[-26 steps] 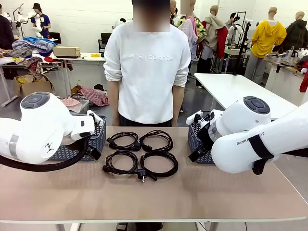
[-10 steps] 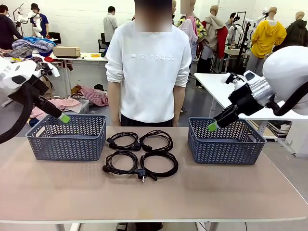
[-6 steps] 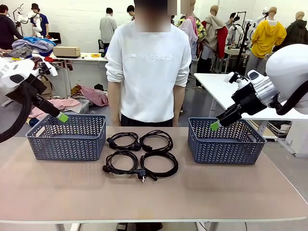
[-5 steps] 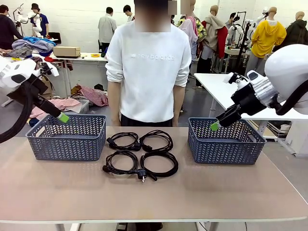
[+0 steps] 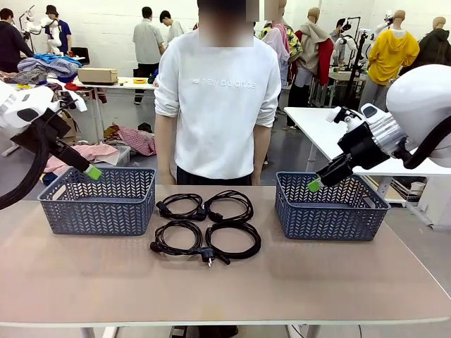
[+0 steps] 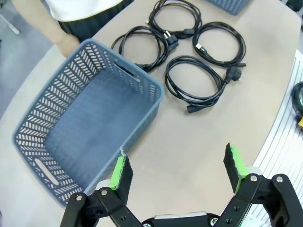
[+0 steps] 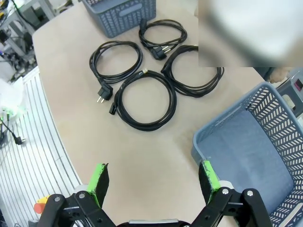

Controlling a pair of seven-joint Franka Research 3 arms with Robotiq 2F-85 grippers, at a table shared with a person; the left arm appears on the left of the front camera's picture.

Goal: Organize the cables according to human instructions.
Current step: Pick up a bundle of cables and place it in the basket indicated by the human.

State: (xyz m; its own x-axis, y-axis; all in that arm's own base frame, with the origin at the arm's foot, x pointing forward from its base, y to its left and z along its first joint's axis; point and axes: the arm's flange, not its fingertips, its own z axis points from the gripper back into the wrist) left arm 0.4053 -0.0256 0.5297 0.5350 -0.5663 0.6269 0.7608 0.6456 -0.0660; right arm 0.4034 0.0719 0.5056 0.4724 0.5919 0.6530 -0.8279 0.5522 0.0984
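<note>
Several black cables (image 5: 206,213), each coiled in a flat loop, lie in a square on the table's middle between two blue baskets. My left gripper (image 5: 92,171) hangs open above the left basket (image 5: 99,211). My right gripper (image 5: 315,184) hangs open above the right basket (image 5: 328,218). The left wrist view looks down past my open left gripper (image 6: 177,168) at the left basket (image 6: 142,118) and the cables (image 6: 170,40). In the right wrist view my open right gripper (image 7: 154,179) hovers over bare table, with the cables (image 7: 158,53) beyond and the right basket (image 7: 222,125) beside.
A person (image 5: 217,105) in a white sweatshirt stands at the table's far edge, arms hanging down. Both baskets hold nothing. Bare table stretches in front of the cables to the near edge.
Both arms have lifted from low in front of the baskets to above them. Over the last second they barely move. The cables lie as before.
</note>
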